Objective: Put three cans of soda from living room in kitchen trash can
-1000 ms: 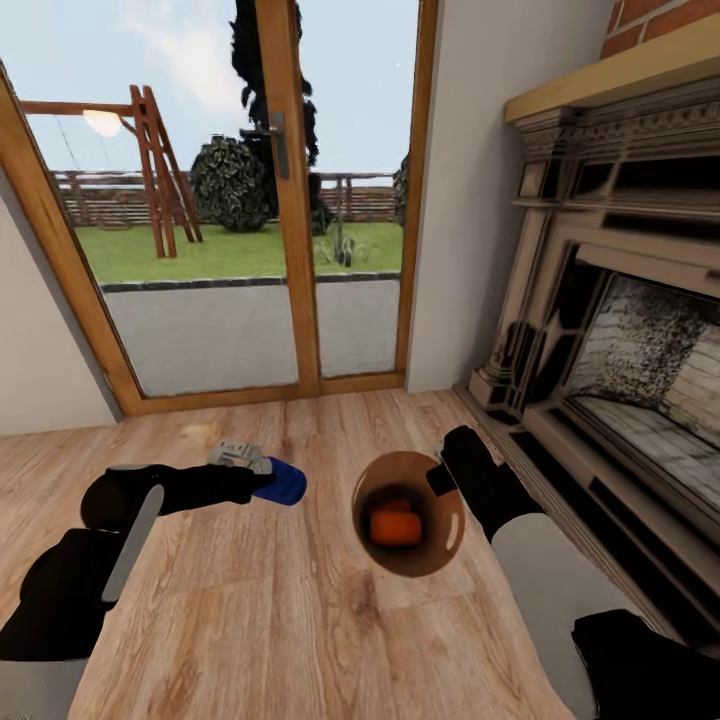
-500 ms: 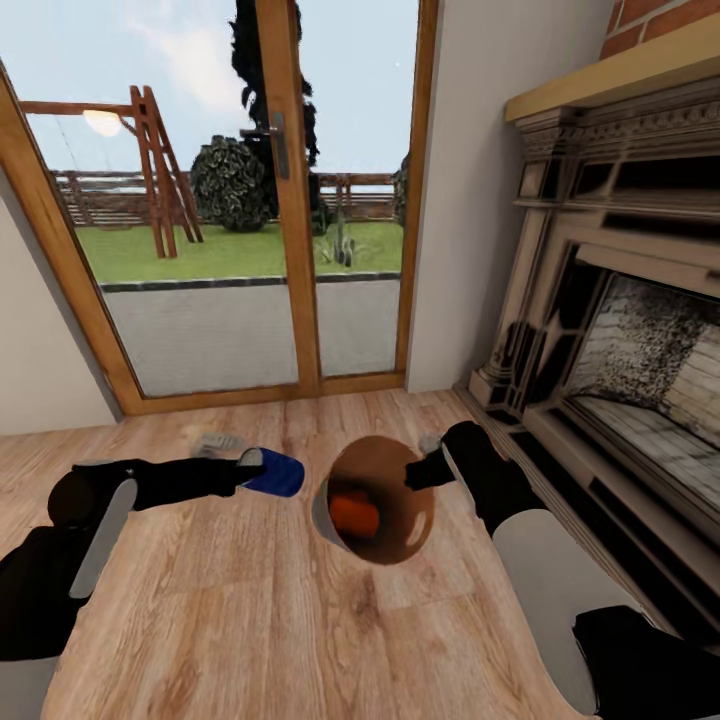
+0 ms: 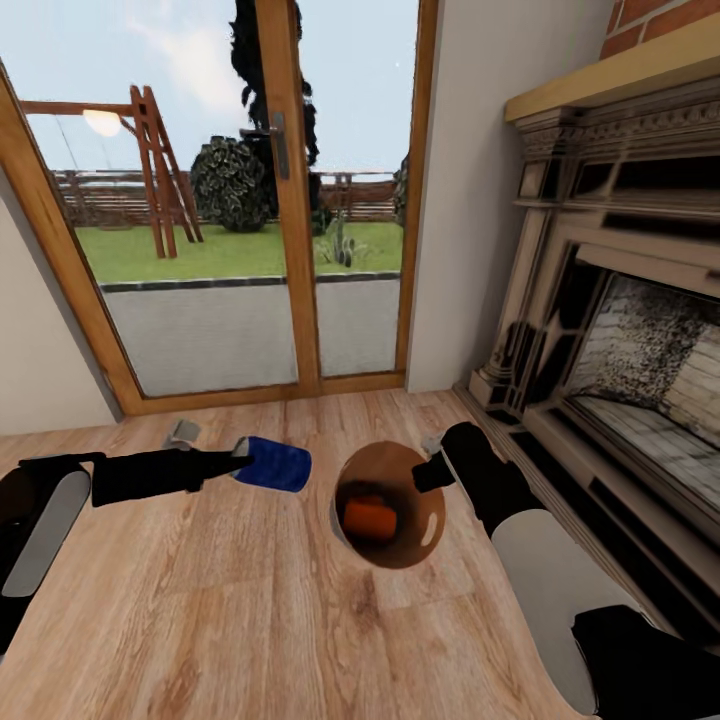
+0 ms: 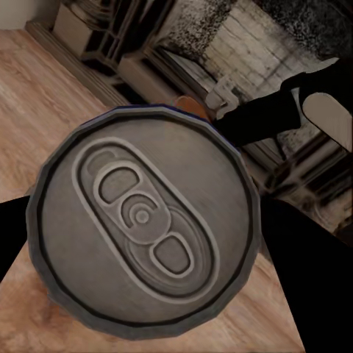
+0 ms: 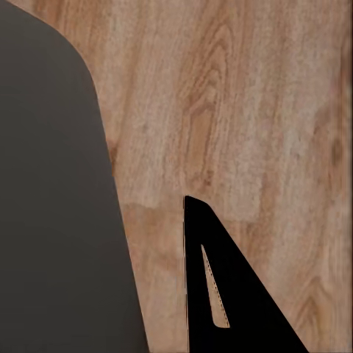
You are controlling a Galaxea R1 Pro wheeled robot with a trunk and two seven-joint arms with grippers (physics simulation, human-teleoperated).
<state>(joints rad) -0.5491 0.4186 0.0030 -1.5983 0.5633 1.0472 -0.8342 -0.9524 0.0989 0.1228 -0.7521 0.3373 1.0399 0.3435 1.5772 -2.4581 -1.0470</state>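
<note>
In the head view my left gripper [image 3: 238, 466] is shut on a dark blue soda can [image 3: 277, 466], held on its side just above the wood floor. The can's silver top [image 4: 143, 220] faces the left wrist camera. To its right a brown round trash can [image 3: 432, 520] is tilted with its mouth up and toward the blue can. My right gripper [image 3: 432, 470] is shut on its far rim. One orange soda can [image 3: 369, 517] lies inside it. The right wrist view has the trash can's dark wall [image 5: 51, 206] beside a black finger [image 5: 235, 309].
An ornate fireplace [image 3: 620, 330] with a raised hearth runs along the right. Wood-framed glass doors [image 3: 280, 250] close the far side, with a plain wall [image 3: 470, 200] between them and the fireplace. Open wood floor [image 3: 250, 620] lies in front of me.
My left arm has stretched out lower and flatter, carrying the blue can slightly up and away from me. The trash can swung left, then back a little, its mouth tilting differently.
</note>
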